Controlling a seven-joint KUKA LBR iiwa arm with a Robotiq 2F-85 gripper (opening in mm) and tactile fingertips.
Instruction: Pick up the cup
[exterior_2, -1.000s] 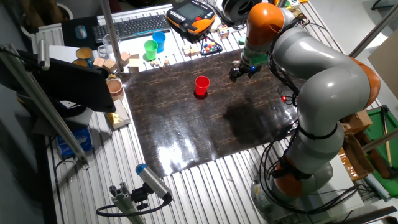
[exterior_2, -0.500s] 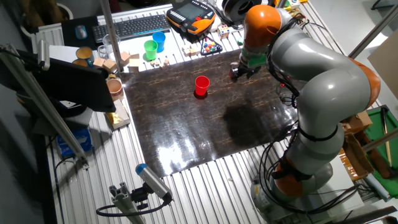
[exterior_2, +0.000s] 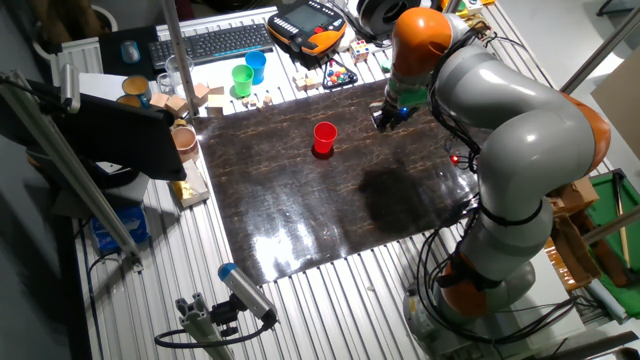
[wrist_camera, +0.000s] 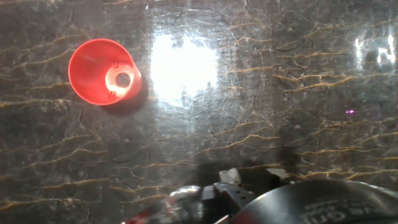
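Observation:
The cup (exterior_2: 324, 137) is small, bright red and upright on the dark marbled mat (exterior_2: 330, 190), a little left of the mat's far-middle. My gripper (exterior_2: 382, 118) hangs over the mat's far right part, to the right of the cup and apart from it. In the hand view I look down into the cup (wrist_camera: 102, 71) at the upper left. No fingers show clearly there, only a dark blurred shape along the bottom edge. How the jaws stand is not readable in either view.
Beyond the mat's far edge stand a green cup (exterior_2: 242, 77), a blue cup (exterior_2: 256, 65), wooden blocks (exterior_2: 200, 97), coloured balls (exterior_2: 338, 75), a keyboard (exterior_2: 210, 43) and an orange pendant (exterior_2: 308, 28). A brown cup (exterior_2: 184, 138) sits by the mat's left edge.
My gripper has hardly moved over the mat. The red cup has stayed where it was.

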